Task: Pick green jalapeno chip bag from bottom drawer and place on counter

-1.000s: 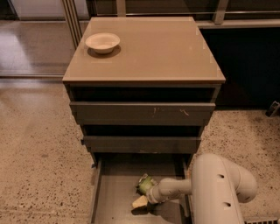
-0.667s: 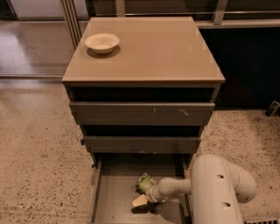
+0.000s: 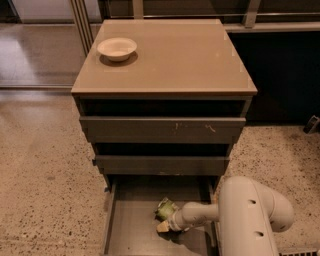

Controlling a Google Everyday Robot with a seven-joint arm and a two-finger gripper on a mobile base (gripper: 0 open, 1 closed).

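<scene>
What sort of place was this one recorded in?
Probably an office or lab-type indoor room, not a home: a speckled hard floor, a standalone drawer cabinet with a glossy counter holding one bowl, metal-framed panels behind. The gripper is low in the bottom drawer, at the chip bag.

counter (image 3: 170, 60): smooth, glossy tan top
white bowl (image 3: 116, 48): smooth, faint sheen
green jalapeno chip bag (image 3: 165, 208): wrinkly, shiny foil
bottom drawer (image 3: 130, 235): flat, matt grey floor
gripper (image 3: 167, 223): inside the bottom drawer at the bag; smooth pale plastic-looking shell
room floor (image 3: 45, 175): speckled, stone-like
</scene>
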